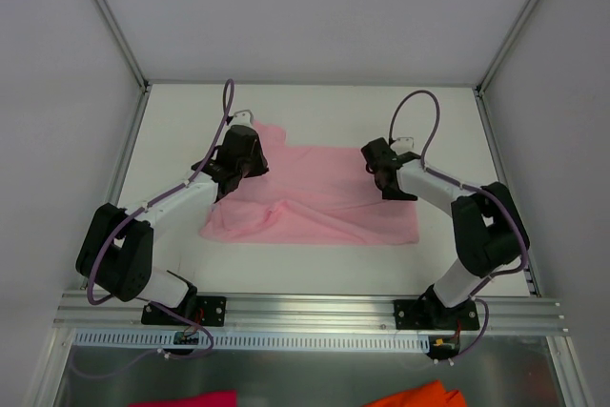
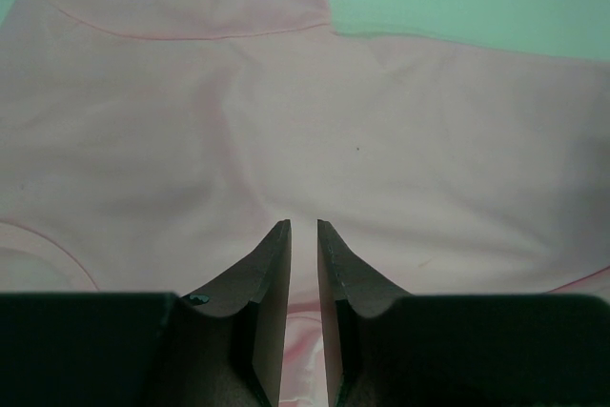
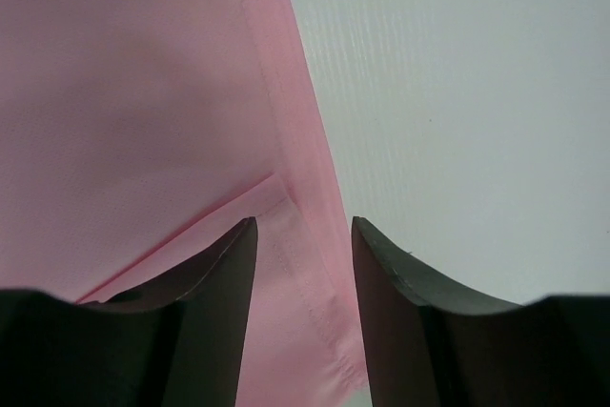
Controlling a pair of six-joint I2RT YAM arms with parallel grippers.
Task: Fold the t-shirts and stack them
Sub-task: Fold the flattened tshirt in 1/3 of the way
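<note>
A light pink t-shirt (image 1: 324,197) lies spread on the white table (image 1: 315,107), rumpled near its left end. My left gripper (image 1: 231,178) hovers over the shirt's far left part, by a sleeve. In the left wrist view its jaws (image 2: 303,224) stand nearly together with nothing between them. My right gripper (image 1: 376,159) is at the shirt's far right corner. In the right wrist view it (image 3: 303,221) is open and straddles the stitched hem of the shirt (image 3: 143,92), with bare table to its right.
An aluminium rail (image 1: 305,312) runs along the near edge with both arm bases on it. Below it lie a magenta cloth scrap (image 1: 191,397) and an orange cloth scrap (image 1: 419,396). Grey walls with metal posts close in the table on three sides.
</note>
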